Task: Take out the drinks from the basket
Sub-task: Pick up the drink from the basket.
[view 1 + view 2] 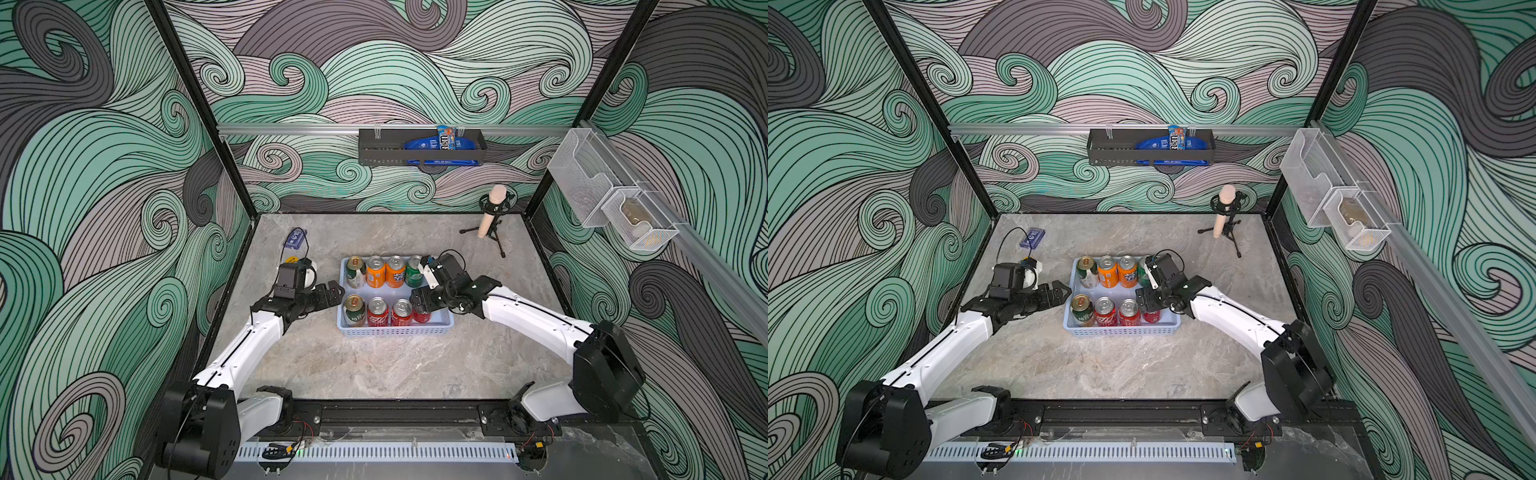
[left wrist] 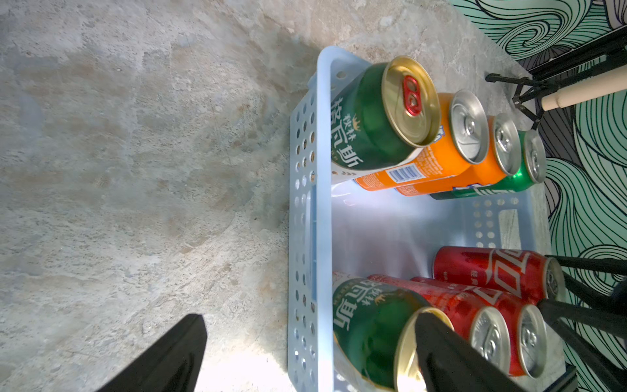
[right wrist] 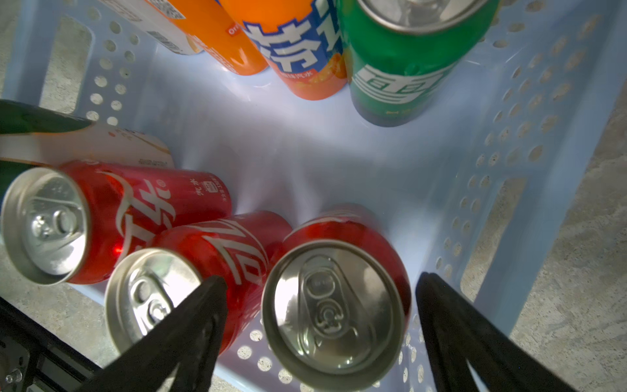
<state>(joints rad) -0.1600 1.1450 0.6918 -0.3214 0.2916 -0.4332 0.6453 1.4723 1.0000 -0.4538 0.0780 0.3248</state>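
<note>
The light-blue basket stands mid-table with several upright cans in two rows. The back row holds a green-and-cream can, two orange cans and a bright green can. In front stand a green-and-cream can and red cans. My right gripper is open astride the front-right red can, with a gap on each side. My left gripper is open across the basket's left wall, one finger over the front gold-topped can.
A microphone on a small tripod stands at the back right of the table. A blue packet lies at the back left. A black wall rack and white mesh bins hang on the walls.
</note>
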